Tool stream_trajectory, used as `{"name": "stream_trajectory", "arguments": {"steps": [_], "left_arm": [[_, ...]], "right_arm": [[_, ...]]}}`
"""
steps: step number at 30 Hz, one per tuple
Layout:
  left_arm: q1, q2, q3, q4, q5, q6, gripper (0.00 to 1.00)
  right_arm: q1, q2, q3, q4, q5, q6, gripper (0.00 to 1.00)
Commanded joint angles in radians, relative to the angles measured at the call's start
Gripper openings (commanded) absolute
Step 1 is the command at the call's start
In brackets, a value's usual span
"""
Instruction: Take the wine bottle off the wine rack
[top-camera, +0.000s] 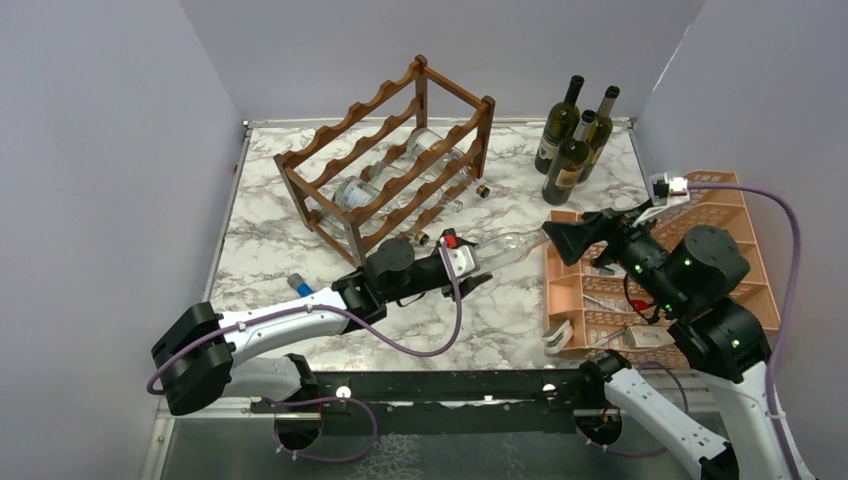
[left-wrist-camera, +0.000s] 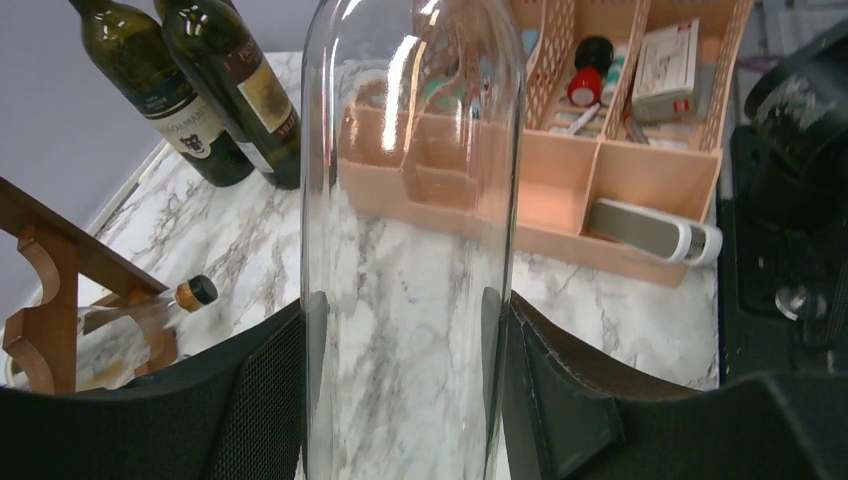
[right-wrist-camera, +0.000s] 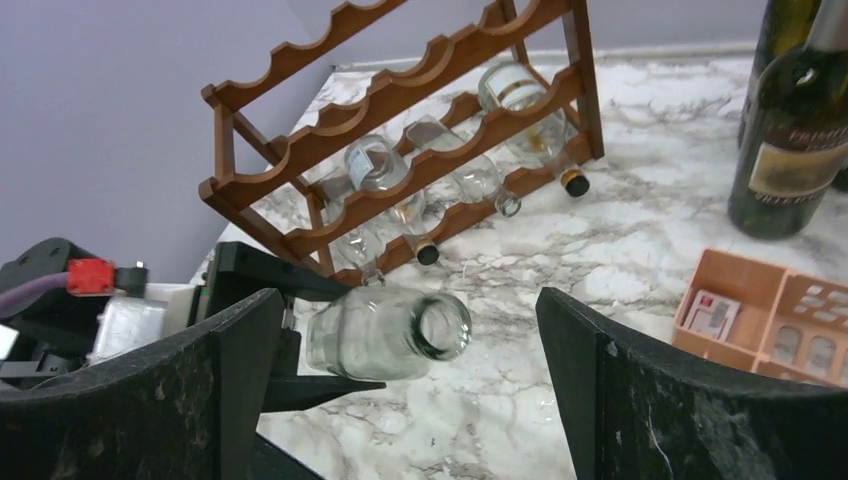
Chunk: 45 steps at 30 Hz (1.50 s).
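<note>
Wine rack (top-camera: 385, 160): clear bottles (top-camera: 360, 192) laid in bottom row. Wine bottle (top-camera: 505, 247) squeezed by left gripper (top-camera: 470, 262). Right gripper (top-camera: 556, 240) spread wide. Orange tray (top-camera: 740, 215) filled with small things (left-wrist-camera: 668, 55).

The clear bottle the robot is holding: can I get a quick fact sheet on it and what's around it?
bottle: clear glass, held sideways, off the wine rack
held by: left gripper, shut on its body
right gripper: open, facing the bottle's mouth
rack contents: clear bottles lying in the lower tier
also there: three dark bottles standing upright, orange tray
</note>
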Motion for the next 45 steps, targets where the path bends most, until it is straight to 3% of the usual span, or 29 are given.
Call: {"name": "stream_trajectory", "arguments": {"steps": [1, 9, 17, 22, 27, 29, 34, 37, 45], "left_arm": [[-0.003, -0.045, -0.015, 0.232, -0.064, -0.164, 0.28], [-0.003, -0.043, -0.019, 0.257, -0.097, -0.240, 0.28], [-0.003, -0.030, -0.012, 0.258, -0.087, -0.272, 0.28], [-0.003, -0.025, -0.008, 0.257, -0.071, -0.275, 0.28], [-0.003, -0.010, -0.001, 0.257, -0.049, -0.281, 0.30], [-0.003, -0.008, 0.000, 0.255, -0.050, -0.285, 0.43], [-0.003, -0.022, 0.005, 0.241, -0.085, -0.295, 0.97], [-0.003, -0.037, 0.008, 0.231, -0.097, -0.287, 0.99], [-0.003, -0.100, 0.001, 0.217, -0.155, -0.259, 0.99]], "right_arm": [[0.001, -0.013, -0.129, 0.167, -0.050, 0.124, 1.00], [0.001, 0.043, -0.241, 0.347, -0.132, 0.231, 0.96], [0.001, 0.085, -0.328, 0.473, -0.168, 0.287, 0.68], [0.001, 0.079, -0.356, 0.504, -0.150, 0.294, 0.59], [0.001, 0.078, -0.355, 0.507, -0.137, 0.288, 0.40], [0.001, 0.077, -0.350, 0.511, -0.131, 0.270, 0.33], [0.000, 0.114, -0.250, 0.443, -0.055, 0.164, 0.08], [0.001, 0.155, -0.170, 0.369, 0.052, 0.115, 0.01], [0.000, 0.304, -0.054, 0.324, 0.313, -0.006, 0.05]]}}
